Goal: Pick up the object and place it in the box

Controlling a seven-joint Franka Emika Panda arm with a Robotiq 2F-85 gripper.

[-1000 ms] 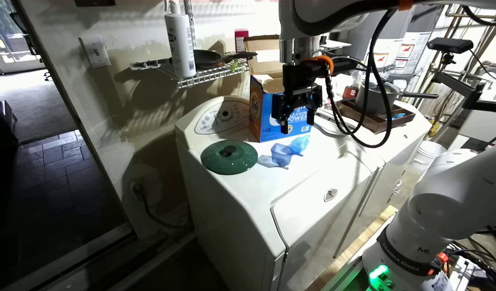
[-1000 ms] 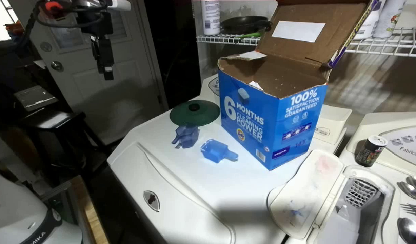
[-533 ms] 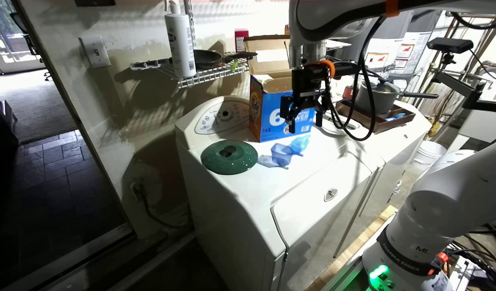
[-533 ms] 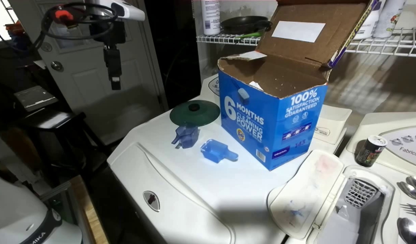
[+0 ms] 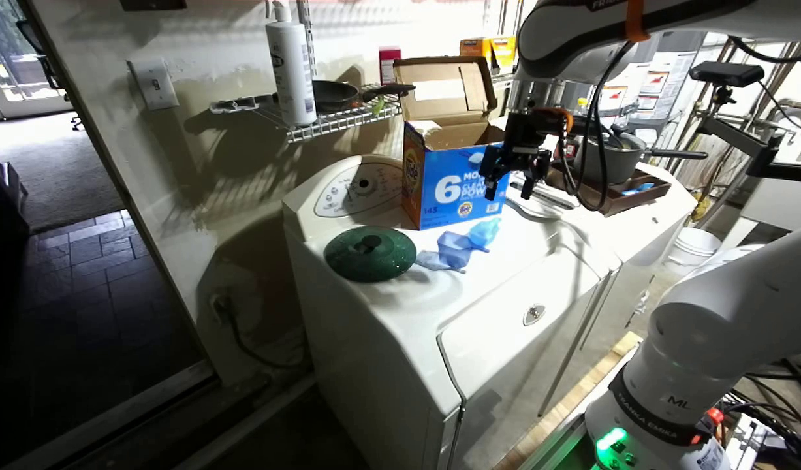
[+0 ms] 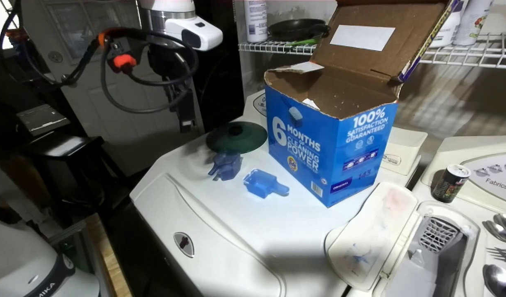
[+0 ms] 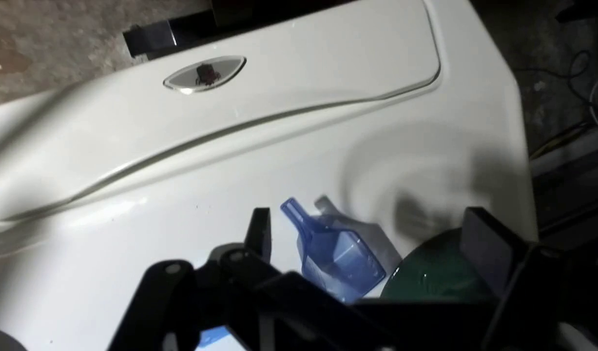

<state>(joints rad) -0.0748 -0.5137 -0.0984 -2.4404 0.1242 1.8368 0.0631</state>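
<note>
On a laundry machine (image 6: 220,206), two blue scoops (image 6: 262,184) are seen near an open Tide box (image 6: 300,144); the gripper (image 7: 368,219) is spread wide.

Bright light whitens the appliance top (image 5: 485,281) while the tiled floor (image 5: 90,287) lies dim

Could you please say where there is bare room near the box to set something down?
On the machine top, one bare patch lies between the lighter scoop, box, open flap and front panel; another borders the green lid, darker scoop and that panel. It is crowded where the lid, scoops and box cluster.
</note>
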